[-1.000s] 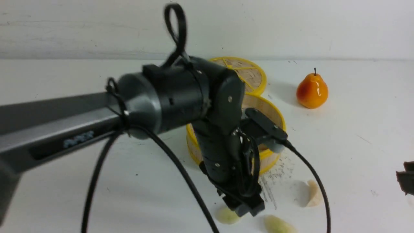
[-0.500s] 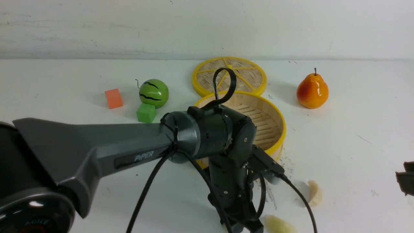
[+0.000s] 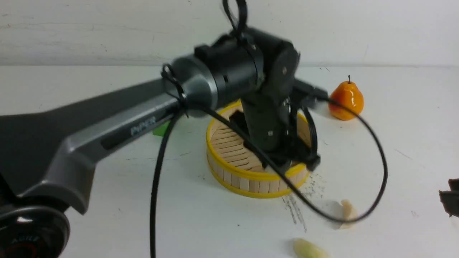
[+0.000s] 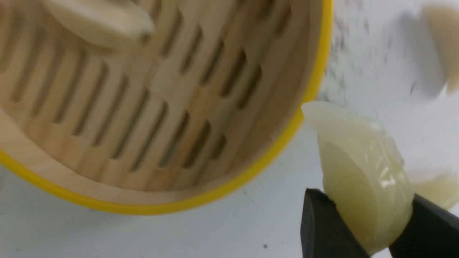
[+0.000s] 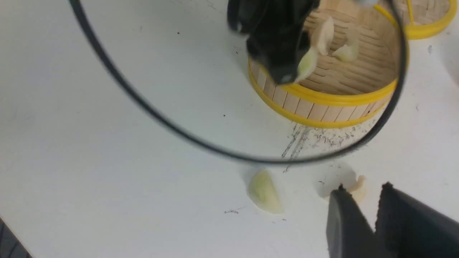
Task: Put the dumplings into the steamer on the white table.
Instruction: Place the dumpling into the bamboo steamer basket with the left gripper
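Left pincer [image 5: 299, 70] grips dumpling [image 5: 308, 63] at steamer [image 5: 322, 97] rim.

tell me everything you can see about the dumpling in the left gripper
The dumpling is a small crescent, pale greenish and translucent, glossy like soft plastic, with a folded seam. The left gripper holds it off the white table, its lower part pinched between two black fingers, its tip free. It hangs at the yellow rim of the steamer; whether it touches the rim is unclear.

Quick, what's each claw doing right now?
Left gripper: closed on a dumpling.
Right gripper: slightly open, holding nothing.
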Controlling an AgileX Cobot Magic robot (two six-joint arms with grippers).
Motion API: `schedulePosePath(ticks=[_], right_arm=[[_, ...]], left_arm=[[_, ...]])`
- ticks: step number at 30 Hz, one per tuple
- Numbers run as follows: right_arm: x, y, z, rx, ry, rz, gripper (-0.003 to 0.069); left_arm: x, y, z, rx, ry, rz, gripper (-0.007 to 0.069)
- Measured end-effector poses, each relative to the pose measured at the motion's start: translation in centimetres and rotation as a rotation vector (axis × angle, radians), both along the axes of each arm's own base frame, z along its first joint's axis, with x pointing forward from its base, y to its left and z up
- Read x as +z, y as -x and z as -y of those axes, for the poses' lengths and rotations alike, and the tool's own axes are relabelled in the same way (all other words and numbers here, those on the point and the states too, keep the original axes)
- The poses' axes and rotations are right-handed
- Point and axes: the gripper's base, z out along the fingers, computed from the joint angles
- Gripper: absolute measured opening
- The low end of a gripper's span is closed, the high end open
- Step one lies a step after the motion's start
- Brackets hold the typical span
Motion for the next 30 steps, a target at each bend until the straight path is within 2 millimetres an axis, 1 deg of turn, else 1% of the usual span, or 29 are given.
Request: schedulePosePath(ticks=[1, 2, 3, 4, 5, 7, 8, 9, 12, 17, 21, 23, 24, 27, 30], right_arm=[[0.0, 0.0, 0.0, 0.0, 0.0, 0.0, 0.0149], [0.0, 0.0, 0.0, 0.0, 0.0, 0.0, 0.015], [0.0, 0.0, 0.0, 0.0, 0.0, 0.0, 0.0151], [0.0, 0.0, 0.0, 0.0, 0.0, 0.0, 0.0153], [0.0, 0.0, 0.0, 0.0, 0.0, 0.0, 0.0154], [0.0, 0.0, 0.0, -0.001, -0.001, -0.001, 0.0156], [0.0, 0.0, 0.0, -0.002, -0.003, -0.002, 0.0156], [0.0, 0.0, 0.0, -0.006, -0.007, -0.006, 0.0156], [0.0, -0.1, 0.0, -0.017, -0.021, -0.021, 0.0156], [-0.5, -0.9, -0.2, -0.027, -0.024, -0.065, 0.0156], [-0.9, -1.9, -0.5, -0.014, -0.004, -0.133, 0.0146], [-1.0, -2.3, -0.6, -0.008, 0.005, -0.156, 0.0138], [-0.7, -2.8, -0.8, 0.005, 0.017, -0.182, 0.0119], [-0.2, -3.7, -1.1, 0.022, 0.03, -0.218, 0.0095], [0.8, -4.8, -1.5, 0.049, 0.048, -0.258, 0.0057]], left_arm=[[0.9, -0.7, -0.5, 0.03, 0.03, 0.012, 0.0225], [1.9, -1.8, -1.6, 0.084, 0.071, 0.021, 0.0225], [2.3, -2.8, -2.5, 0.124, 0.096, 0.023, 0.0225], [2.3, -3.3, -3.1, 0.147, 0.108, 0.019, 0.0225], [2.1, -4.5, -4.1, 0.189, 0.123, 0.009, 0.0225], [0.8, -6.1, -5.5, 0.254, 0.136, -0.029, 0.0225], [0.2, -6.6, -5.8, 0.27, 0.135, -0.042, 0.0225], [-1.2, -7.5, -6.2, 0.3, 0.127, -0.066, 0.0225], [-3.8, -8.8, -6.1, 0.344, 0.124, -0.089, 0.0225], [-7.1, -10.0, -5.5, 0.386, 0.122, -0.095, 0.0225], [-8.6, -10.5, -5.6, 0.429, 0.088, -0.089, 0.0225], [-8.8, -10.6, -5.7, 0.44, 0.081, -0.085, 0.0225], [-8.9, -10.7, -5.9, 0.456, 0.069, -0.074, 0.0237], [-8.7, -10.8, -6.0, 0.465, 0.059, -0.071, 0.0288], [-7.7, -10.6, -6.1, 0.469, 0.052, -0.083, 0.0377]])
